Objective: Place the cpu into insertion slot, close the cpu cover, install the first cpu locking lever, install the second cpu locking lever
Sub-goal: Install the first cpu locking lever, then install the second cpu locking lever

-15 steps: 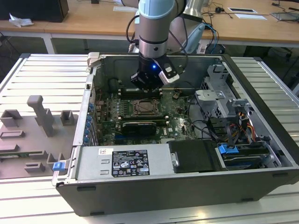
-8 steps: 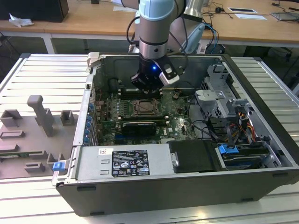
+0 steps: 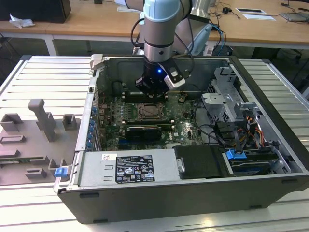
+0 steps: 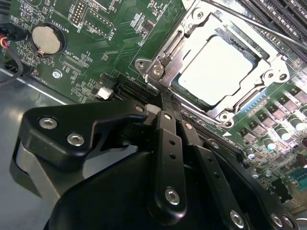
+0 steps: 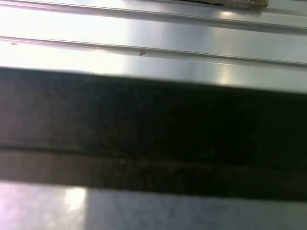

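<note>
Second wrist view: the cpu (image 4: 221, 72) lies flat in the insertion slot (image 4: 158, 71), framed by the cpu cover (image 4: 268, 72), at two o'clock from the gripper (image 4: 168, 112). Its fingers are pressed together, holding nothing. The square chip shows no long axis.

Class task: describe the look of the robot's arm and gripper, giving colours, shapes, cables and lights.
The arm is a round grey tube with pale blue joint caps and a silver wrist ring. A small blue light glows on the wrist, and cables trail beside it. The gripper is matte black, with flat linked bars fastened by silver screws.
</note>
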### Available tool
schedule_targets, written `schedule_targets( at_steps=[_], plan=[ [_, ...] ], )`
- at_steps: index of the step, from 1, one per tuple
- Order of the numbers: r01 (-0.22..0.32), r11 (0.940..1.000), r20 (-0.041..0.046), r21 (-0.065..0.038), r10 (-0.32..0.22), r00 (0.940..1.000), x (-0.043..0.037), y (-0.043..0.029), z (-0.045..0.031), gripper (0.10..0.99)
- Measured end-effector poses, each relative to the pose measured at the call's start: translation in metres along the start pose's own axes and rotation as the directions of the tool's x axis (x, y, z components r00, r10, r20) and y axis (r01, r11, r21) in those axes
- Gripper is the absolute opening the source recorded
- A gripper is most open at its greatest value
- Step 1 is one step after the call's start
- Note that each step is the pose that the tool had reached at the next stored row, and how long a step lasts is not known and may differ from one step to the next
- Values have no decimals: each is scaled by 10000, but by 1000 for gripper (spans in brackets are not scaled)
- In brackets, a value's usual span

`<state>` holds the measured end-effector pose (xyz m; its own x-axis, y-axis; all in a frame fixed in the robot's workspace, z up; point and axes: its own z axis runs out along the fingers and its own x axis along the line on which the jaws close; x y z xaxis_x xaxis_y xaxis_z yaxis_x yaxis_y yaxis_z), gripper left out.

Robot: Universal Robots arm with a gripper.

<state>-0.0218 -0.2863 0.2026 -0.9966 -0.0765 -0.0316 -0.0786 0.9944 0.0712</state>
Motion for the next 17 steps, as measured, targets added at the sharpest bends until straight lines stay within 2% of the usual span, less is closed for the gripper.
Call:
schedule_targets(
  at_steps=[6, 7, 9, 12, 17],
  plan=[
    [0, 10000, 2, 3, 0, 10000, -1, 1, 10, 106],
    [0, 10000, -1, 7, 0, 10000, -4, -6, -168, 106],
    [0, 10000, -2, 8, 0, 10000, -1, -45, -171, 106],
    [0, 10000, -1, 8, 0, 10000, 0, -62, -172, 106],
    [1, 10000, -2, 9, -1, 10000, 7, -153, -179, 106]
  ],
)
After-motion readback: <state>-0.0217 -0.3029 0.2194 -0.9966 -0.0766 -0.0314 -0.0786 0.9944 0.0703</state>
